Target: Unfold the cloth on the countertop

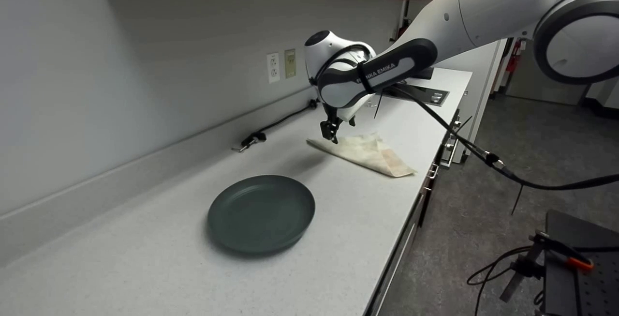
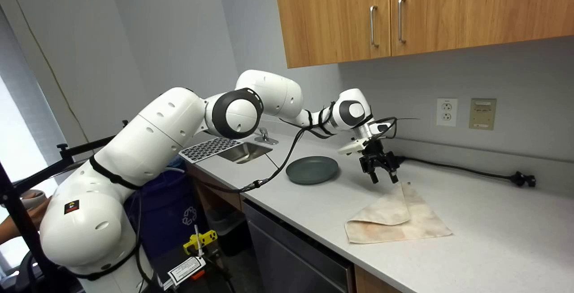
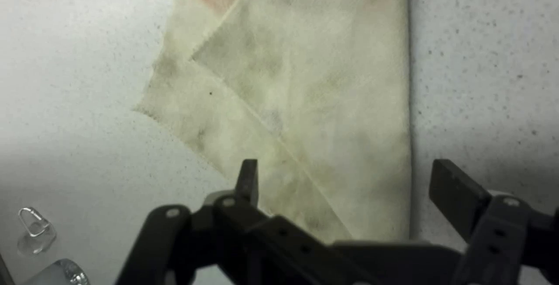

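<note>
One beige cloth (image 2: 403, 216) lies on the desk (image 2: 502, 230), partly folded: a flap is turned over the rest, and in the wrist view a long smooth fold runs down one side. Fabric shows darker blotches and a pinkish patch. The fingers (image 3: 458, 197) stand spread wide above the desk at the cloth's wall-side end. Wrist view: fabric visible through the gap between them; one fingertip overlaps the cloth's edge, the other shows against the desk beyond the fold. Contact with the fabric: none. White arm (image 2: 273, 94) reaches in over the desk in both exterior views. Dark green round plate (image 1: 261, 214) sits on the same desk, apart from the cloth. In an exterior view, a sink (image 2: 244, 152) is set in the desk past the plate; a white outlet (image 2: 447, 111) and wooden cupboard (image 2: 334, 15) are on the wall (image 2: 515, 73).
</note>
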